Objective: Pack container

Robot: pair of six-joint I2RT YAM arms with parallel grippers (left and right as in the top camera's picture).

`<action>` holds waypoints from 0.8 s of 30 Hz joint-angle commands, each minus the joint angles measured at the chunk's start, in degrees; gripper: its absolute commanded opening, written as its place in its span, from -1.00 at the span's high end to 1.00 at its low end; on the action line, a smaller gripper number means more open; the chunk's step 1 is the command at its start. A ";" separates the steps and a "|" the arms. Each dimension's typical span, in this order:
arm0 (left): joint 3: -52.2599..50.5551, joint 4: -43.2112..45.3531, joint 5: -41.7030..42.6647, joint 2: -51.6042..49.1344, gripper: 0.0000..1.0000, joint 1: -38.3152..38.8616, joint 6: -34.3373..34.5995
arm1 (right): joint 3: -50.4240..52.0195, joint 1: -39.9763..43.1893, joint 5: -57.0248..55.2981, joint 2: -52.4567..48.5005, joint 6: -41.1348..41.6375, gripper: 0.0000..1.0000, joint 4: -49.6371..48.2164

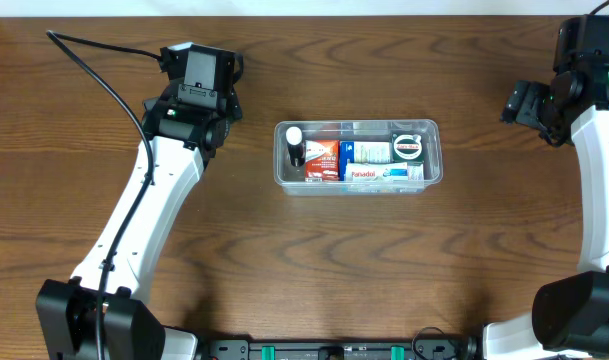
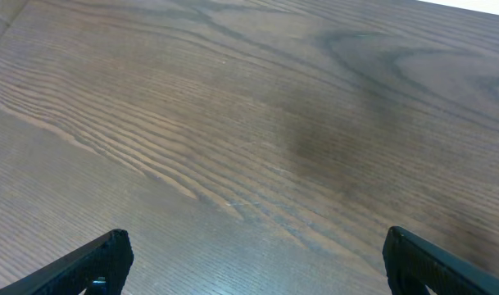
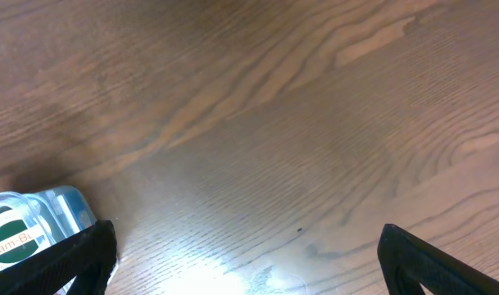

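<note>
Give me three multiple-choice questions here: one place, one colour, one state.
1. The clear plastic rectangular container stands: A at the brown wooden table's middle B at the far left corner C at the near edge
2. The small round tin inside it is: A yellow B green and white C pink
3. Both pairs of jaws are: A shut on boxes B open, empty C shut on the container
1A, it sits centred overhead; 2B, its label shows so; 3B, wrist views show spread jaws holding nothing.

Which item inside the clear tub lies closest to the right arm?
The round green-and-white tin, at the end of the clear plastic tub facing the right arm; the boxes and the dark white-capped bottle sit further away.
</note>
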State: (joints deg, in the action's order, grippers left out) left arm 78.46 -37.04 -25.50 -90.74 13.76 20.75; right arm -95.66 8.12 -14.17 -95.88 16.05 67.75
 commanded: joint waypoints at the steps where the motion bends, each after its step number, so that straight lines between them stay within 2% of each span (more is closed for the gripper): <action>1: 1.01 -0.02 -0.92 0.52 -0.96 -0.20 -0.37 | -0.17 0.44 -0.81 -0.09 -0.28 -0.98 -0.02; 15: 1.01 -0.04 -0.92 0.52 -0.96 -0.20 -0.37 | -0.17 0.09 -0.61 1.44 -0.28 -0.99 0.00; 24: 1.01 -0.02 -0.92 0.52 -0.96 -0.20 -0.37 | -0.17 -3.89 -0.61 15.98 -0.28 -0.98 -0.02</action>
State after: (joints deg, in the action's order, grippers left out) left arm 78.48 -37.04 -25.50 -90.72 13.76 20.75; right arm -95.39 6.07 -14.17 -87.00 16.08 67.70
